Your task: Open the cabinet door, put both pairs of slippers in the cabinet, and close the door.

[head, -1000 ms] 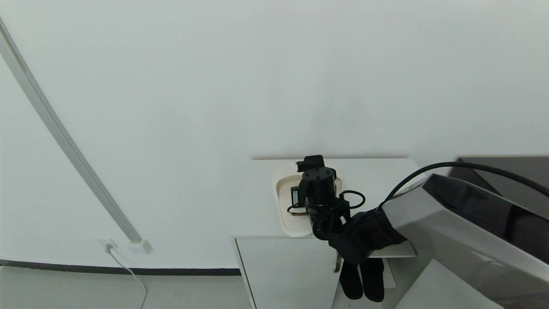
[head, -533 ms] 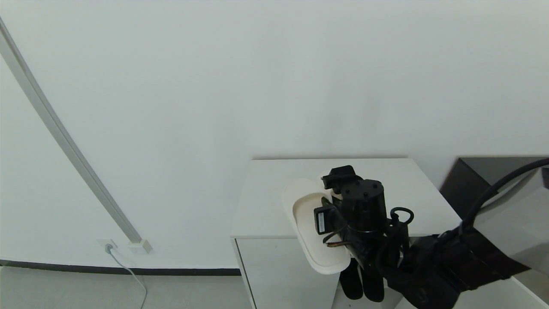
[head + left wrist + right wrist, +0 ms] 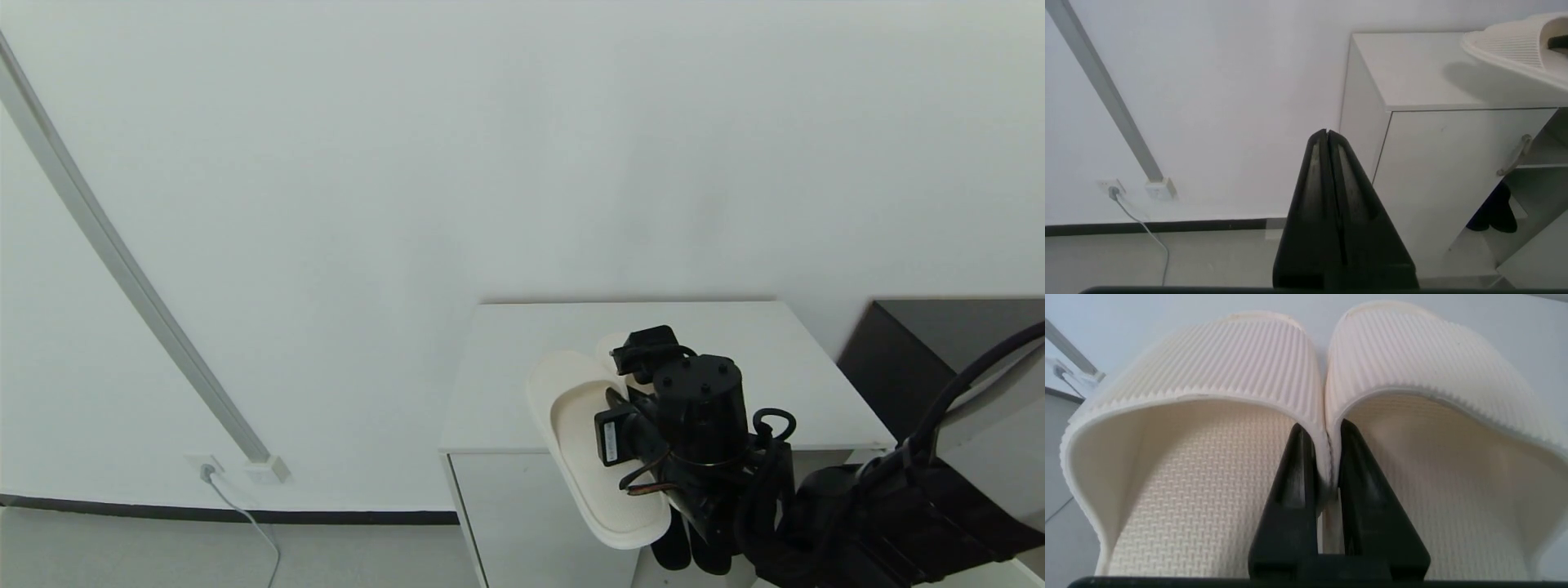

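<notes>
Room: a plain white wall (image 3: 408,163) takes up most of the head view and meets a grey floor (image 3: 122,547) at a black skirting strip (image 3: 326,516). A grey cable duct (image 3: 122,261) runs slantwise down the wall to a white wall socket (image 3: 206,469), from which a pale cable (image 3: 253,523) trails across the floor. Surface: a white rectangular cabinet (image 3: 506,384) stands against the wall, with a dark, glossy unit (image 3: 922,335) just beside it on the robot's right. The cabinet's left front panel (image 3: 1437,188) is closed and carries a curved metal handle (image 3: 1517,155) at its edge. The compartment beside that panel stands open, and a pair of black slippers (image 3: 1493,214) lies inside it, low down. The pair of cream ribbed foam slippers (image 3: 584,457) is held side by side, tilted, clear of the cabinet top and overhanging its front edge. The right gripper (image 3: 1327,445) pinches the two touching inner walls of the pair between its black fingers. The left gripper (image 3: 1327,135) hangs well apart from the cabinet on the robot's left, above the floor, with its fingers pressed together on nothing.
</notes>
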Available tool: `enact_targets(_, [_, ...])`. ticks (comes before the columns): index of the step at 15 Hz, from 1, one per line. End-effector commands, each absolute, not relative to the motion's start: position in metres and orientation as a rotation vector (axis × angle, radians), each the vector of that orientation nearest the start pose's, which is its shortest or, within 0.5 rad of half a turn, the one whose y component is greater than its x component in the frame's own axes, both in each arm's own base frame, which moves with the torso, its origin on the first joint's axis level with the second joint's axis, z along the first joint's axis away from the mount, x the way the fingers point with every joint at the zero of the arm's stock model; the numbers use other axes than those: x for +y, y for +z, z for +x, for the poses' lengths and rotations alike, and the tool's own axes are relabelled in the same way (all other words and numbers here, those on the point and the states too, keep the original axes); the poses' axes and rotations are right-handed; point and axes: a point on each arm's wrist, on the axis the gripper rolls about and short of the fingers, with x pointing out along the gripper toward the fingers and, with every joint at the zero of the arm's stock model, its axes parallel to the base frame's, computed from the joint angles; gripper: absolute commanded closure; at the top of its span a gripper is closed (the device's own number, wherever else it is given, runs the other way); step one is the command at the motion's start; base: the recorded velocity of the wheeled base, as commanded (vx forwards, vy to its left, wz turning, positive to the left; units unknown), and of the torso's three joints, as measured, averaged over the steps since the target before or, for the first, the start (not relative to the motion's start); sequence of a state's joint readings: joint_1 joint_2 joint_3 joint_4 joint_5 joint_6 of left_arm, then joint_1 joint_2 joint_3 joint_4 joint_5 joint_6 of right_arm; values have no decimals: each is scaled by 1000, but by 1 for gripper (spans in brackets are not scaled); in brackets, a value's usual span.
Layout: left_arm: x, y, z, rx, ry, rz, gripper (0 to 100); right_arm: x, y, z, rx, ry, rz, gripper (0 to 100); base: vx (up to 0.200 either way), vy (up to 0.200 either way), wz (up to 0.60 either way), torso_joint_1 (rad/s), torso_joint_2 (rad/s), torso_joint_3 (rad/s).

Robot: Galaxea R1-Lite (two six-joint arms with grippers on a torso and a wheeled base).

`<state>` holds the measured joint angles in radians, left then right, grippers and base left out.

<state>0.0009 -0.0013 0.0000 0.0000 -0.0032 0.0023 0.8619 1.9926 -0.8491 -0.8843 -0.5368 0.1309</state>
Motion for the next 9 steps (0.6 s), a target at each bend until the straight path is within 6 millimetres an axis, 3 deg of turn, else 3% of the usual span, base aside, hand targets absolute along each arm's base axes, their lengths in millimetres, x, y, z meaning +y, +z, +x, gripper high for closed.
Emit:
enact_targets(1, [0,75,-23,0,0,2,100,266,120,243,219,308,-39,100,0,0,0,0,0,0])
enact_targets(2, [0,75,-23,0,-2,2,100,266,120,243,220,308,-37,100,0,0,0,0,0,0])
enact_targets(9, [0,75,-23,0,-2,0,100,265,120,243,220,303,-40,100,-200,0,0,6,4,2])
